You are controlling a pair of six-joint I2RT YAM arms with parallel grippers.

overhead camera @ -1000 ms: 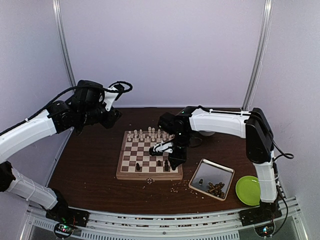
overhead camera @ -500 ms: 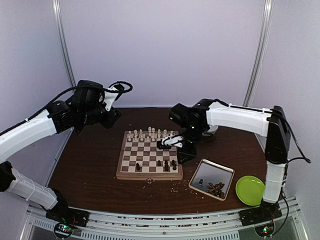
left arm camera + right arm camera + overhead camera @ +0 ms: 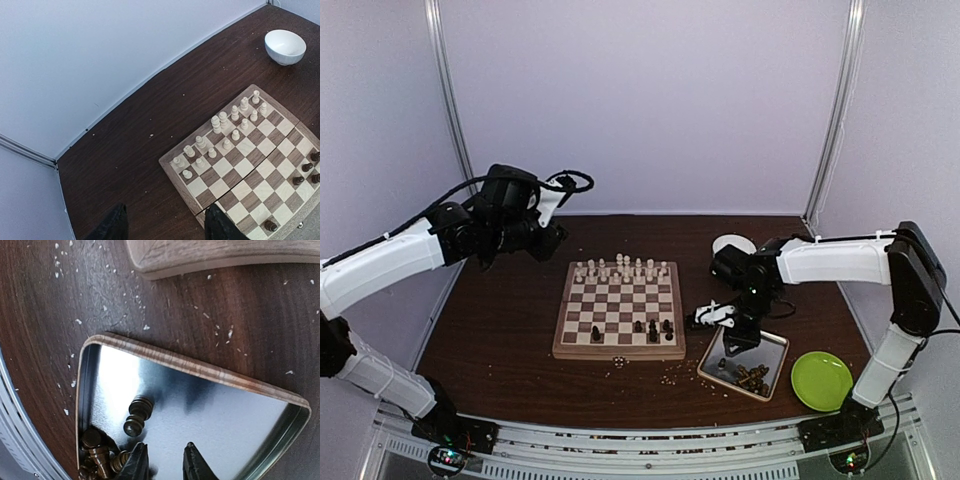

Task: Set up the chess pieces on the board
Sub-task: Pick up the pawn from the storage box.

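Right wrist view has the right gripper [image 3: 165, 465] hanging over the metal tray [image 3: 215, 415], its fingers only a little apart with nothing between them. Just off to one side of the fingertips a loose piece [image 3: 136, 417] stands upright on bare metal, and a heap [image 3: 100, 455] of dark pieces crowds the tray corner beside it. The narrow gap is the first worry: it may land on top of a piece and not around it. The loose piece is round and the metal slick, so a nudge could knock it over, and a pinch into the heap could lift two at once or scatter them. A piece gripped lying down would probably topple when set on the board [image 3: 618, 350], which lies ahead of the fingers, and a low approach could knock over the dark men [image 3: 653, 327] standing at its nearest corner. The left gripper [image 3: 166, 227] hangs spread and empty, the board and cream pieces [image 3: 220, 130] ahead of it.
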